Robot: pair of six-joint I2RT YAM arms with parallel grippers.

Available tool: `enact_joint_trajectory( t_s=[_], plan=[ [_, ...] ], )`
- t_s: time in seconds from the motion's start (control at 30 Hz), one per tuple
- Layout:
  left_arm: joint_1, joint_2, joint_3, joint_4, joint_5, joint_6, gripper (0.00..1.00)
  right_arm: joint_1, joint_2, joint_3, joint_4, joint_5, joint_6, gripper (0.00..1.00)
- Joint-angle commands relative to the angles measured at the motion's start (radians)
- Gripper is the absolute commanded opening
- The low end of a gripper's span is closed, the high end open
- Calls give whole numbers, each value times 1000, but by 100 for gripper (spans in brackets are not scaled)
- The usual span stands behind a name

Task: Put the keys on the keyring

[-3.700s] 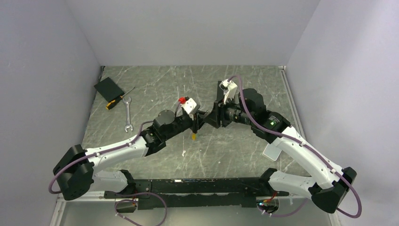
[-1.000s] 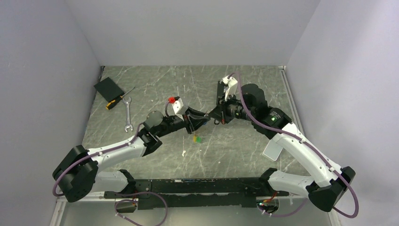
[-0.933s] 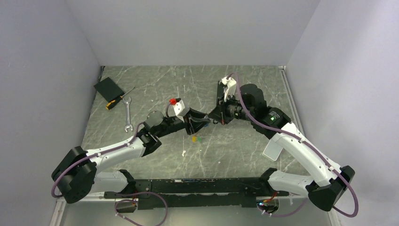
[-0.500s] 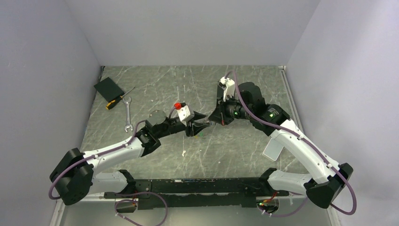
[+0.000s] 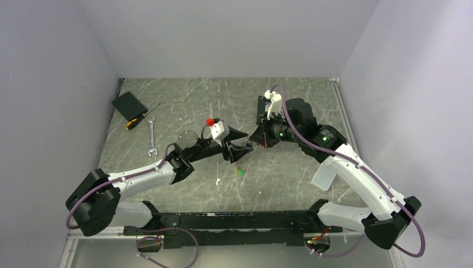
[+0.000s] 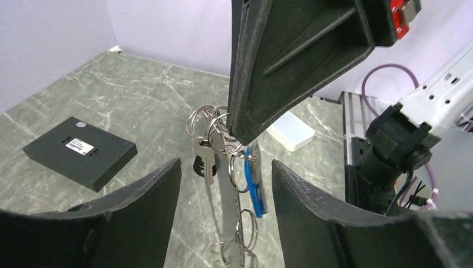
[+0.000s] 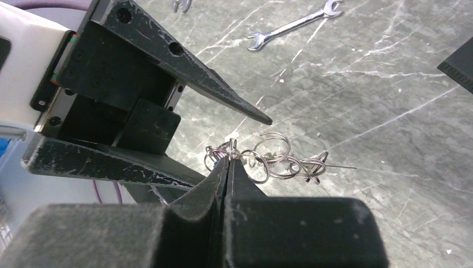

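My right gripper [image 7: 230, 158] is shut on the keyring [image 7: 274, 161], a cluster of linked silver rings with a thin wire running off to the right. In the left wrist view the keyring [image 6: 215, 125] hangs from the right gripper's fingers [image 6: 279, 67]. On it hang the keys: a silver one [image 6: 206, 165] and a blue-headed one [image 6: 254, 187]. My left gripper [image 6: 226, 215] stands open, one finger on each side of the hanging bunch, touching nothing. From above, both grippers [image 5: 241, 146] [image 5: 255, 140] meet mid-table. A green-headed key [image 5: 241, 172] shows just below them; whether it hangs or lies there I cannot tell.
A black box [image 5: 129, 104], a screwdriver [image 5: 142, 117] and a silver wrench [image 5: 152, 134] lie at the back left. A flat white box [image 5: 323, 180] sits by the right arm. A second wrench end [image 7: 180, 4] shows in the right wrist view.
The left gripper's jaws have spread apart, and it has shifted slightly right and nearer. The right gripper has shut on the ring cluster. The green key shows a little nearer.
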Motion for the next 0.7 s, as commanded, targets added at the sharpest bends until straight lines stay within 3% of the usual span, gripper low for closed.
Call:
enact_joint_trajectory(
  t_s=[0.0,0.17,0.43,0.67],
  plan=[
    [2,-5,-13,97,-18,-59,63,-2,-27,42,61,26,1,0],
    [2,30,-3,128,-69,-107,51,-1,-32,32,70,17,10,0],
    [2,72,36,78,-93,-89,2,0,-40,39,49,14,13,0],
    [2,1,68,-160,-88,125,0,0,-44,47,-5,-24,2,0]
  ],
)
